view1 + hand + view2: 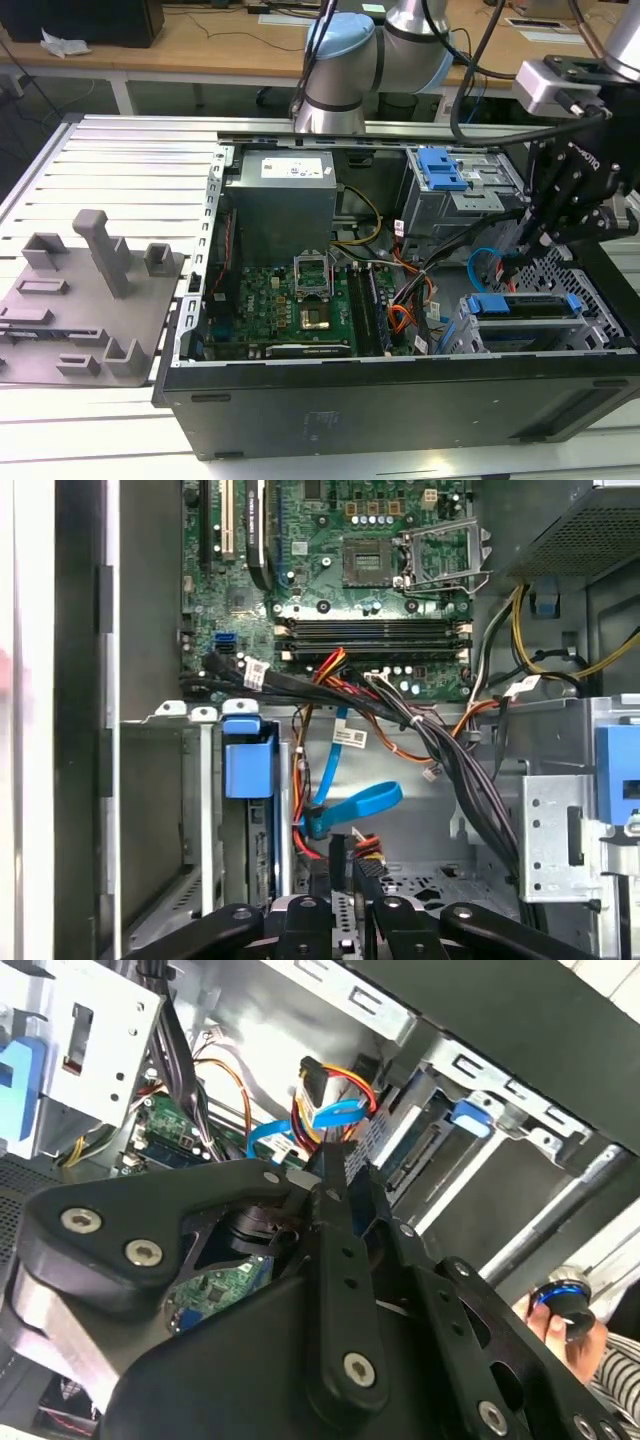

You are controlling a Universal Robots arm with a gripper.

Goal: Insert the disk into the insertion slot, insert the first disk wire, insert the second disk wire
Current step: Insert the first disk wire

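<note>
Disk (525, 305): flat silver slab in a bright blue plastic carrier. It sits inside the insertion slot (598, 322), a perforated sheet-metal cage at the near corner of the open case, on the exterior view's right. In the first wrist view the carrier's blue end (248, 765) shows at the bay mouth.

Pincer (512, 262): matte black with bolted links, reaching into the case just beside the slot. Its fingers are part open near the black plug of a disk wire (362, 845) with red, orange and yellow strands.

A glossy blue flat cable (355, 802) loops right above the plug, and a thick black cable bundle (450, 760) crosses beside it.

Further in stand a taller grey cage with a blue latch (455, 190), the green motherboard (285, 295) and a grey power supply box (280, 205).

A grey moulded fixture plate (85, 300) lies on the slatted aluminium surface (130, 160) at the exterior view's left.

A person's hand (575, 1335) shows outside the case in the second wrist view.
</note>
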